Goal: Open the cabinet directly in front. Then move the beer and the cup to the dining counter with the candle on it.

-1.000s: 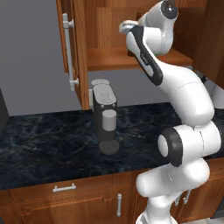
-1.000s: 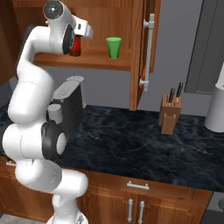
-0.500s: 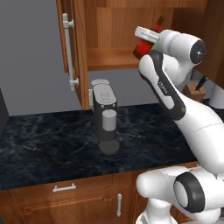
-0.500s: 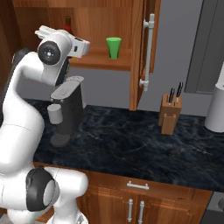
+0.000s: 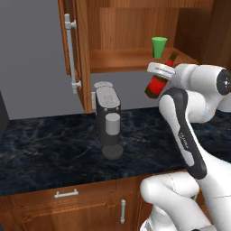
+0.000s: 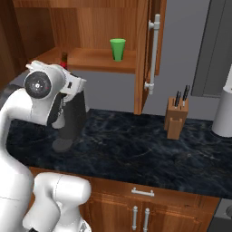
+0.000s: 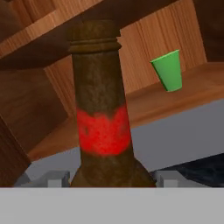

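The cabinet [image 5: 72, 54] stands open, its doors swung wide [image 6: 152, 50]. My gripper [image 5: 158, 74] is shut on the beer [image 5: 157, 85], a dark brown bottle with a red label. It hangs tilted in front of the shelf and above the black counter. In the hand view the beer [image 7: 103, 113] rises between my fingertips [image 7: 52, 178]. Its neck [image 6: 64, 59] pokes up behind my arm in the right base view. The green cup [image 5: 158, 46] stands upright on the cabinet shelf [image 6: 118, 49], to the side of the bottle [image 7: 168, 70]. The dining counter and the candle are out of view.
A dark coffee machine [image 5: 108, 119] stands on the black marble counter [image 5: 49, 149] below the cabinet, close to my arm [image 6: 72, 120]. Further right are a wooden knife block [image 6: 176, 118] and a white cylinder [image 6: 224, 113]. Base cabinets with short handles run under the counter.
My arm has drawn back out of the cabinet and come down with the beer in its grip. The bottle has left the shelf. The cup has not moved.
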Tool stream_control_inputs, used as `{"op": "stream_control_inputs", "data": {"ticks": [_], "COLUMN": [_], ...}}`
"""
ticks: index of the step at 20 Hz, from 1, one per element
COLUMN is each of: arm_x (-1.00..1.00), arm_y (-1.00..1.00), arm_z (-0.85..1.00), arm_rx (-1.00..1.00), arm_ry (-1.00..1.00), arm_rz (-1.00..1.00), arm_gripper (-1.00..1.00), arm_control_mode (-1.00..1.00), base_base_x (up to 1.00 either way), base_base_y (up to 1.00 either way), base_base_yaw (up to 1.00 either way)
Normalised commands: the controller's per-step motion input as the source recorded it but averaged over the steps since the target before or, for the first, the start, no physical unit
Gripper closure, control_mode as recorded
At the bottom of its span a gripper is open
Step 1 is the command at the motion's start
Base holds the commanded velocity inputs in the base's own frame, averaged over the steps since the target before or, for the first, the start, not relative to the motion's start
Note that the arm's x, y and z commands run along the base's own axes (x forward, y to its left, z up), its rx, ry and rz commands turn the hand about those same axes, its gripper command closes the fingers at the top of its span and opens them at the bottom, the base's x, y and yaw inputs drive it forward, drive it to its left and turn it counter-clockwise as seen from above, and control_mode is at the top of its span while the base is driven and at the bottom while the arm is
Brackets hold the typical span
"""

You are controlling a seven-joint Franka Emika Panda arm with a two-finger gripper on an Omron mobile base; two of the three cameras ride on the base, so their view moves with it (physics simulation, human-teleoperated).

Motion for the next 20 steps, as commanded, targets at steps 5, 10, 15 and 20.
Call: {"op": "stream_control_inputs", "data": {"ticks": [5, 10, 15, 20], "arm_x": [-1.00, -0.71, -0.06, 0.00], "arm_y": [0.05, 0.02, 0.00, 0.00], "arm_z": [-1.00, -0.85, -0.04, 0.00], "arm_rx": [0.00, -0.07, -0.01, 0.00], "arm_ry": [0.16, -0.33, -0.19, 0.00], "arm_rz": [0.00, -0.10, -0.10, 0.00], "arm_gripper": [1.00, 1.00, 1.00, 1.00], "arm_control_mode": [-1.00, -1.00, -1.00, -1.00], "base_base_x": [0.00, 0.00, 0.00, 0.00], "base_base_y": [0.00, 0.00, 0.00, 0.00], "base_base_yaw": [0.00, 0.00, 0.00, 0.00]}}
